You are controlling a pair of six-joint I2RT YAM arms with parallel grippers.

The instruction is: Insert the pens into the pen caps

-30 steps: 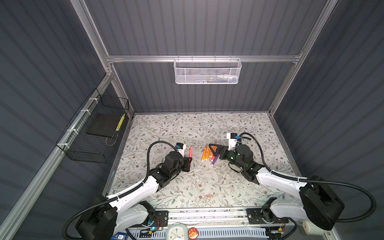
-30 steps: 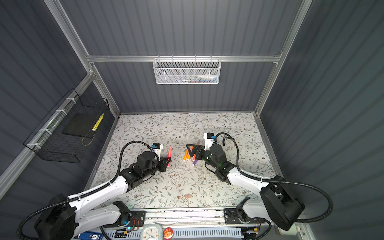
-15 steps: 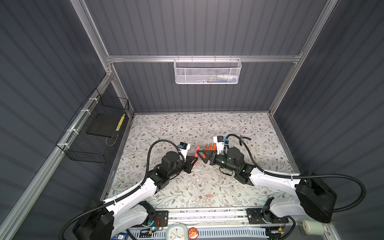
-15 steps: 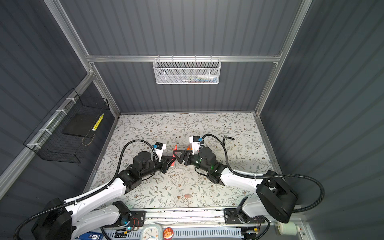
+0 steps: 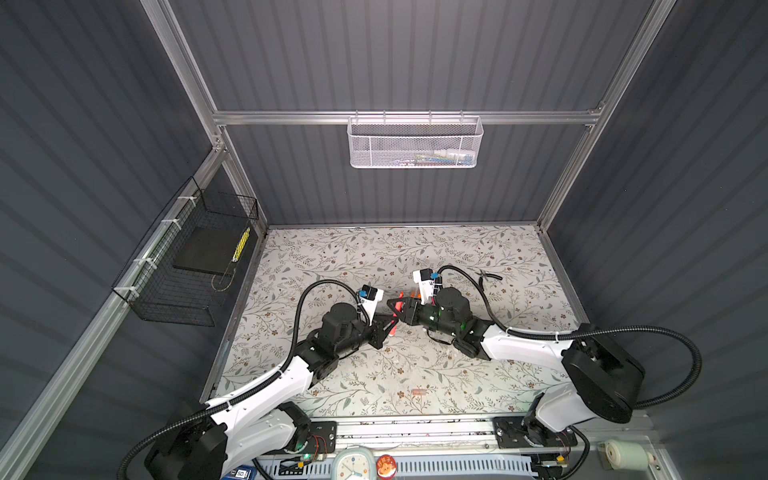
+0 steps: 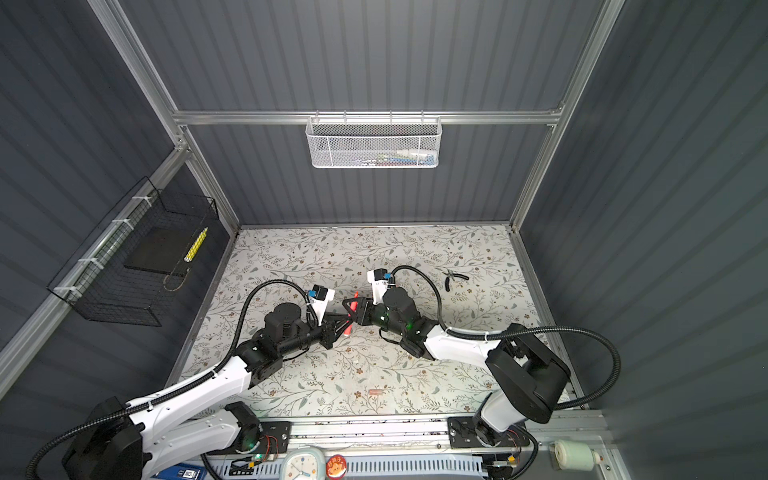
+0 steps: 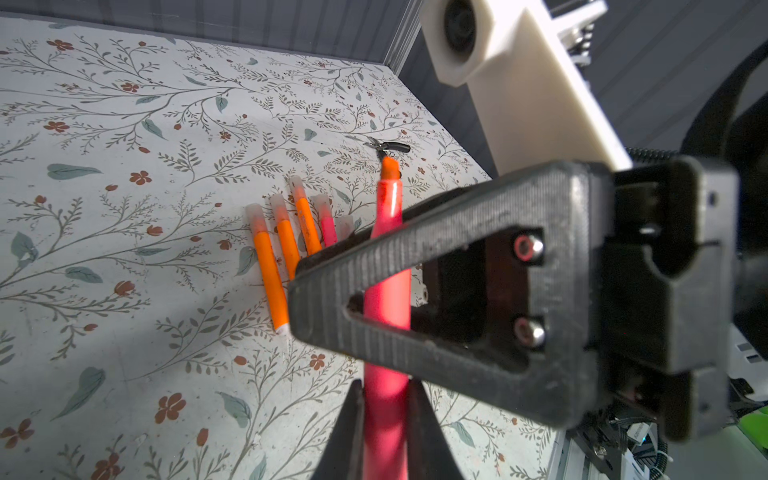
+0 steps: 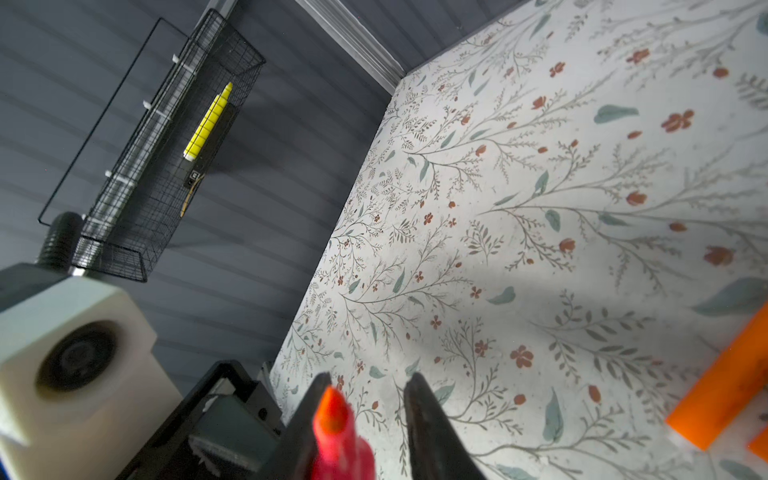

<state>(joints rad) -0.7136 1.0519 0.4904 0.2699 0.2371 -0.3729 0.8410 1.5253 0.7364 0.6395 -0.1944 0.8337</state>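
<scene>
Pen, red-pink, held at the centre of both top views
Left gripper clamps the pen low on its barrel; right gripper straddles its bare tip, fingers apart, gap on one side. Capped pens lie in a row nearby.

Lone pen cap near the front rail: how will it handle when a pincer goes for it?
The pen cap is short and lies on its side on the flat floral mat, so a nudge probably rolls it. It looks tiny and pale, so it is likely very light and apt to skid away.
</scene>
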